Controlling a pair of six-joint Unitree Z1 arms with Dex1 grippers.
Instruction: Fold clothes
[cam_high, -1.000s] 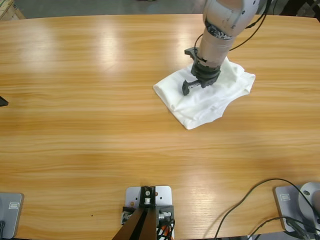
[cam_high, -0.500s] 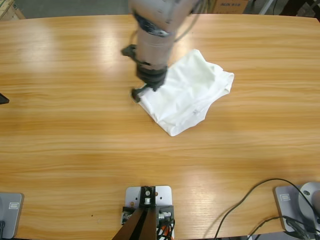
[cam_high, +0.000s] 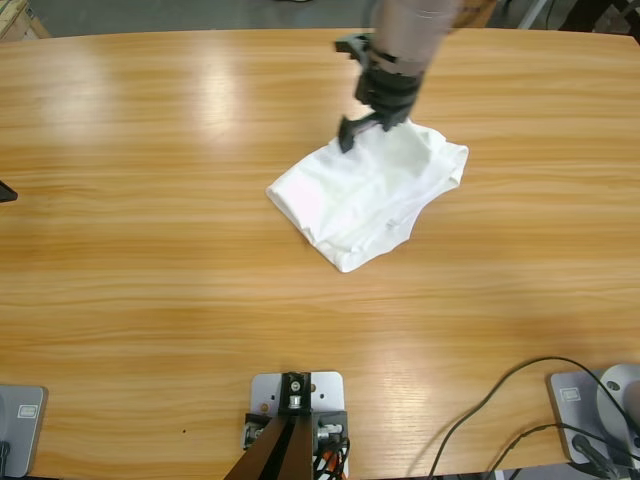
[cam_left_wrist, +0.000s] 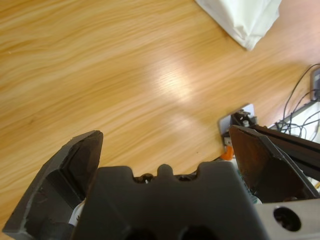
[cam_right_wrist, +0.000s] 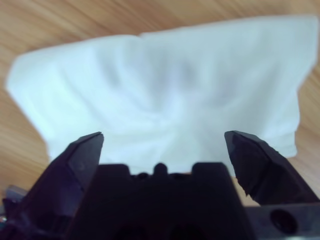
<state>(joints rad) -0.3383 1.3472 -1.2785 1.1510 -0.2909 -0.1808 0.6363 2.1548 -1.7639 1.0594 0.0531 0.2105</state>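
Near edge of tabletop (cam_high: 150, 330): bare wood, nothing of the task there.

Middle, right of centre: T-shirt (cam_high: 365, 195), white, folded into a compact bundle. Lies flat with a few soft creases. Long axis runs diagonally, from the corner nearest the camera and to the left up toward the far right.

Far side: right end effector (cam_high: 372, 118) comes down from the top edge and hangs over the bundle's far edge. Right wrist view: jaws spread wide, nothing between them, T-shirt (cam_right_wrist: 160, 95) filling the field just ahead.

Left end effector (cam_left_wrist: 165, 150): only its tip seen at the left edge of the high view. Its wrist view shows jaws wide apart, empty, bare wood ahead, and only one corner of the T-shirt (cam_left_wrist: 245, 20) at the far top edge.

Judgement: the right arm is much the nearer. The shirt lies directly ahead of and below its jaws, so the next grasp falls to it, likely on the far edge.
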